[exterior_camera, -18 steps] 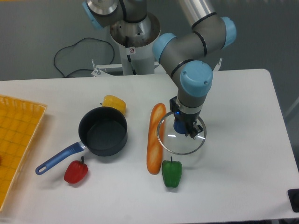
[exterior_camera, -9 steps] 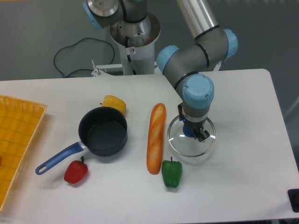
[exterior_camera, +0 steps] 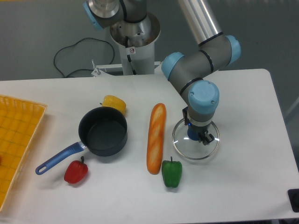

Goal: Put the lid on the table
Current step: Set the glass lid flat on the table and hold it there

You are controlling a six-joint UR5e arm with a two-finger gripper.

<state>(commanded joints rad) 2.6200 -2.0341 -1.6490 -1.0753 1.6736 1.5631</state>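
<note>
The round glass lid (exterior_camera: 195, 148) with a thin metal rim hangs level just over the white table (exterior_camera: 243, 112), right of the bread loaf. My gripper (exterior_camera: 196, 136) points straight down over its centre and is shut on the lid's small blue knob, which shows between the fingers. I cannot tell whether the rim touches the tabletop.
A bread loaf (exterior_camera: 156, 138) lies just left of the lid, with a green pepper (exterior_camera: 172, 172) at its near end. Further left sit a dark saucepan (exterior_camera: 102, 131) with a blue handle, a yellow pepper (exterior_camera: 114, 102) and a red pepper (exterior_camera: 75, 171). A yellow mesh tray (exterior_camera: 16, 140) lies at the left edge.
The gripper has carried the lid to the right and slightly toward the front, away from the bread loaf. Everything else stayed put.
</note>
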